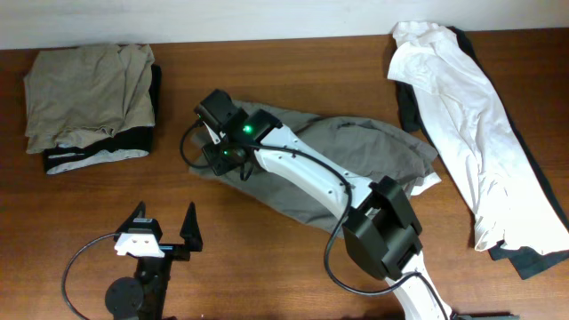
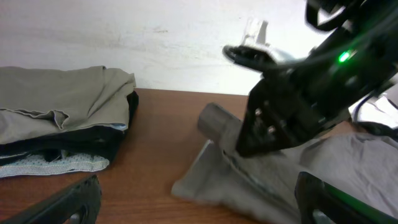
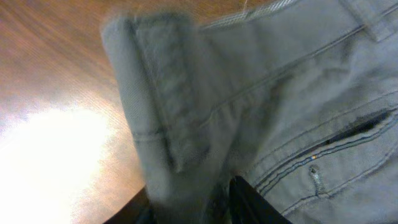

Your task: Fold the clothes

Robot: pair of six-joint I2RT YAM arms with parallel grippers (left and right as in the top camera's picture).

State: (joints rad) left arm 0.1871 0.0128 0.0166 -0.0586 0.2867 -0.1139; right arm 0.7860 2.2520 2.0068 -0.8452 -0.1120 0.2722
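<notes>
Grey-olive shorts (image 1: pixel 356 151) lie spread in the middle of the table. My right gripper (image 1: pixel 222 158) is partly open at the shorts' left edge; the right wrist view shows the waistband fold (image 3: pixel 168 124) between the parted dark fingers (image 3: pixel 199 205), with a back pocket seam beside it. My left gripper (image 1: pixel 164 233) is open and empty near the front left, its fingers showing at the bottom corners of the left wrist view (image 2: pixel 193 208). From there the shorts' corner (image 2: pixel 224 180) lies just ahead on the wood.
A folded stack of beige and black-and-white trimmed garments (image 1: pixel 89 102) sits at the back left, also in the left wrist view (image 2: pixel 62 118). A white shirt over a dark garment (image 1: pixel 471 133) lies at the right. A pale wall runs behind the table.
</notes>
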